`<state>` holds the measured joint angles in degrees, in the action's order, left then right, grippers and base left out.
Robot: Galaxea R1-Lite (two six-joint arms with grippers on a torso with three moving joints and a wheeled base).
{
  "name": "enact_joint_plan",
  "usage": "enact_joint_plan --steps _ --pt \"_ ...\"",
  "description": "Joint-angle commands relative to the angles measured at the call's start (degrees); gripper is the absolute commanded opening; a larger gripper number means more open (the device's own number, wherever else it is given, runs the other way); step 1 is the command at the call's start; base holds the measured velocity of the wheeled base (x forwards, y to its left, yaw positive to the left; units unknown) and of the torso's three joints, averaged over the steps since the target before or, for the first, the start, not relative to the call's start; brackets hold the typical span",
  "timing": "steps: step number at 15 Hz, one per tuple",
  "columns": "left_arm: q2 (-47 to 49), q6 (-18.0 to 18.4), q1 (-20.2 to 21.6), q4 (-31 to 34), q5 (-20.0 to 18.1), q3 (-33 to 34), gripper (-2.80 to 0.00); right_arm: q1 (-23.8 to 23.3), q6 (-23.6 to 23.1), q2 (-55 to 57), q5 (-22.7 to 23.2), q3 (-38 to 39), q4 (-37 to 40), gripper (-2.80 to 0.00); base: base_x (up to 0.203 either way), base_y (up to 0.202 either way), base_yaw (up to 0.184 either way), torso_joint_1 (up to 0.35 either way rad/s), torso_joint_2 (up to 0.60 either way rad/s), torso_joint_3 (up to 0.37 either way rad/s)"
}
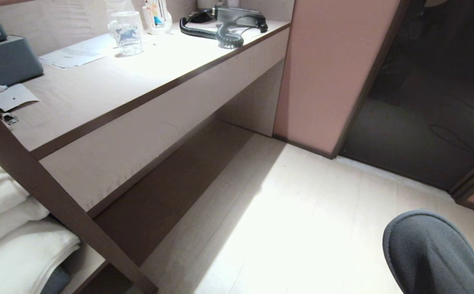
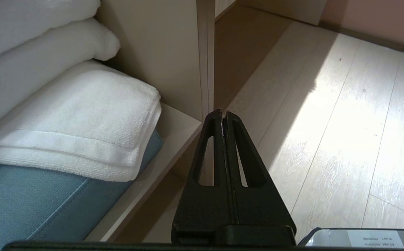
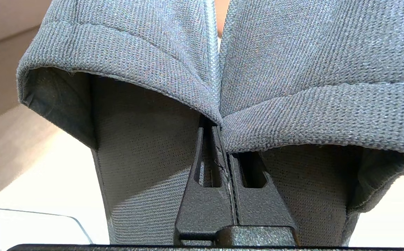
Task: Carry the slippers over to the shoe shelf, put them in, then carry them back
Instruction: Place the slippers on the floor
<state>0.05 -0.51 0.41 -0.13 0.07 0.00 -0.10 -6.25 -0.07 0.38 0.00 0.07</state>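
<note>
The grey-blue fabric slippers [image 3: 125, 42] hang side by side from my right gripper [image 3: 216, 129]. One finger reaches into each slipper's opening, and the jaws are shut on the two inner walls pinched together. In the head view only a rounded toe of the slippers [image 1: 429, 249] shows, at the bottom right above the pale floor. My left gripper [image 2: 223, 113] is shut with nothing in it, pointing at the floor beside a cabinet's upright panel. The shoe shelf is out of view.
A pale desk [image 1: 110, 94] with a tall recess under it runs along the left, bearing a glass [image 1: 126, 32] and a black hair dryer [image 1: 224, 28]. Folded white towels [image 1: 12, 228] fill a cabinet at the near left. A pink wall panel [image 1: 331, 69] and a dark doorway [image 1: 433, 102] stand ahead.
</note>
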Motion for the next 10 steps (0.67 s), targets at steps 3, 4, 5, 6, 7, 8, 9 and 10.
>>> enact_joint_plan --steps 3,4,5,6,7,8,9,10 --pt "0.04 -0.02 0.02 -0.04 0.01 0.0 -2.8 0.01 -0.16 0.07 0.06 0.0 -0.07 -2.8 0.0 0.0 0.0 0.002 0.0 -0.196" --pt "0.04 -0.02 0.02 -0.04 0.01 0.0 -2.8 -0.07 -0.16 0.07 0.06 0.03 -0.07 -2.8 0.0 0.0 0.0 0.006 0.0 -0.198" --pt "0.04 -0.02 0.02 -0.04 0.01 0.0 -2.8 0.01 -0.16 0.07 0.03 0.08 -0.07 -2.8 0.0 0.0 0.0 0.006 0.0 -0.197" --pt "0.04 -0.02 0.02 -0.04 0.01 0.0 -2.8 0.01 -0.16 0.07 0.06 0.08 -0.07 -2.8 0.0 0.0 0.0 0.002 0.0 -0.188" --pt "0.04 -0.02 0.02 -0.04 0.01 0.0 -2.8 -0.04 -0.16 0.07 0.01 0.0 -0.07 -2.8 0.0 0.0 0.0 0.005 0.0 -0.19" --pt "0.04 -0.02 0.02 -0.04 0.01 0.0 -2.8 0.01 -0.16 0.07 0.06 0.0 -0.07 -2.8 0.0 0.0 0.0 0.002 0.0 -0.194" --pt "0.04 -0.02 0.02 -0.04 0.01 0.0 -2.8 0.01 -0.16 0.07 0.06 0.01 -0.07 -2.8 0.0 0.0 0.0 0.008 0.01 -0.194" --pt "0.04 -0.02 0.02 -0.04 0.01 0.0 -2.8 0.01 -0.16 0.07 0.06 0.0 -0.07 -2.8 0.0 0.0 0.0 0.001 0.0 -0.206"
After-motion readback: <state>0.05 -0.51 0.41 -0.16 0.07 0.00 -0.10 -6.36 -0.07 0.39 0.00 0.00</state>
